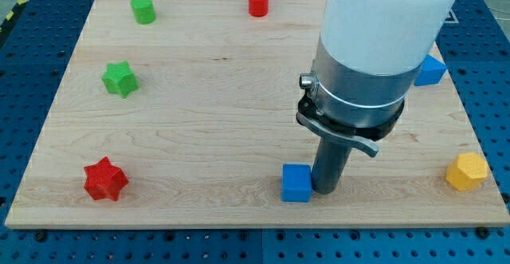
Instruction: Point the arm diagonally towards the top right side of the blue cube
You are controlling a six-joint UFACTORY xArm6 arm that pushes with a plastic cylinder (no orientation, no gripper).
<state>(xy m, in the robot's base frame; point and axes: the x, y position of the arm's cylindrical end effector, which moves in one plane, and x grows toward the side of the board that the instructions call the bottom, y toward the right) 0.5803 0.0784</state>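
A blue cube sits near the board's bottom edge, a little right of the middle. My tip stands right beside the cube's right side, touching or nearly touching it. The rod runs up into the wide grey and white arm body, which covers the board's upper right. A second blue block shows partly behind the arm at the view's right.
A green cylinder and a red cylinder stand near the top edge. A green star is at the left, a red star at the bottom left. A yellow block is at the bottom right. The wooden board lies on a blue perforated table.
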